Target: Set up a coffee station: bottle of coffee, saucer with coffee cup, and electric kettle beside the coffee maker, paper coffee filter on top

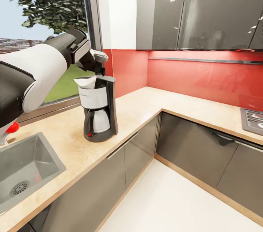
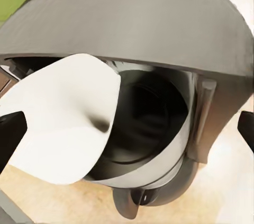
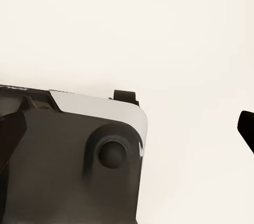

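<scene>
Left gripper (image 1: 99, 64) hangs directly above coffee maker (image 1: 98, 113), fingers (image 2: 11, 134) spread apart, holding nothing. Paper coffee filter (image 1: 86, 82) sits just below gripper on top of the maker, tilted, one edge lifted; wrist view shows the filter (image 2: 63, 123) lying partly across the maker's round basket opening. Maker stands upright on bench (image 1: 146, 104), w/ sink (image 1: 25, 166) on the arm's side of it. Right gripper (image 3: 127, 139): fingertips wide apart, nothing between, pale floor behind, robot's dark base alongside.
</scene>
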Robot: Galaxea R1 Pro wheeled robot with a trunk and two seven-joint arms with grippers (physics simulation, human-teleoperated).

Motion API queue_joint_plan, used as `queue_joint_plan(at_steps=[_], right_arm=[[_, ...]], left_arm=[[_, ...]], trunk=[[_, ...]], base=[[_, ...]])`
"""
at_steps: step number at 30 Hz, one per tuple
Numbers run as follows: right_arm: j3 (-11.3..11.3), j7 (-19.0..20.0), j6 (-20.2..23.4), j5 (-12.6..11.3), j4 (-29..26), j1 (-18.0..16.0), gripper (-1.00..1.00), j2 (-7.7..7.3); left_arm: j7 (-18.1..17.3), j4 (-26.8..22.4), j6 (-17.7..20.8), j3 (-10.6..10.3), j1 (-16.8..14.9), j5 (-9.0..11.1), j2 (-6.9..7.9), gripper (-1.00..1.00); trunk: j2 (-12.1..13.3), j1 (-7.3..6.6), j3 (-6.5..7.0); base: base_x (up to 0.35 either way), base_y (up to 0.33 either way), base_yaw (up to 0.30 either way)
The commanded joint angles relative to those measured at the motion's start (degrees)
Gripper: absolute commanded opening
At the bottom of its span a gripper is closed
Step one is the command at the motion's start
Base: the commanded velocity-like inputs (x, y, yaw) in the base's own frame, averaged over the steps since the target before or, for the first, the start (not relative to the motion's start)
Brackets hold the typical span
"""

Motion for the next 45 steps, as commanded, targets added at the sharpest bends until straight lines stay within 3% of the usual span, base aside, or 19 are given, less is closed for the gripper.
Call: queue_joint_plan(at_steps=[1,2,6,8,13,22,45], right_arm=[[0.01,-0.01,-0.15,0.48,0.03,-0.03,1.0,-0.02],[0.01,-0.01,-0.15,0.5,0.03,-0.03,1.0,-0.02],[-0.04,-0.01,-0.15,0.52,0.03,-0.03,1.0,-0.02],[-0.06,-0.01,-0.15,0.51,0.03,-0.03,1.0,-0.02],[-0.07,-0.01,-0.15,0.45,0.03,-0.03,1.0,-0.02],[-0.09,-0.01,-0.15,0.44,0.03,-0.03,1.0,-0.02],[-0.03,-0.08,-0.22,0.45,0.03,-0.03,1.0,0.02]], left_arm=[[-0.1,-0.04,0.1,-0.57,-0.05,1.65,0.0,1.0],[-0.08,-0.07,-0.03,-0.61,-0.05,4.18,-0.01,1.0],[0.04,-0.1,-0.25,-0.65,-0.05,10.18,-0.05,1.0],[0.06,-0.06,-0.59,-0.67,-0.05,11.92,-0.08,1.0],[0.07,-0.03,-1.02,-0.61,-0.05,13.0,-0.11,1.0],[0.04,0.06,-1.17,-0.51,-0.05,13.22,-0.03,1.0],[0.08,0.06,-1.19,-0.5,-0.05,13.22,-0.03,1.0]], trunk=[[-0.04,0.0,-0.01],[-0.04,0.0,0.02],[-0.04,0.0,0.1],[-0.04,0.0,0.11],[-0.04,0.0,0.12],[-0.04,0.0,0.12],[-0.04,0.0,0.12]], base=[[0.0,0.0,0.0],[0.0,0.0,0.0],[-0.053,0.0,0.0],[-0.222,0.0,0.0],[-0.283,-0.029,0.0],[-0.085,-0.028,0.112],[0.116,-0.162,0.17]])
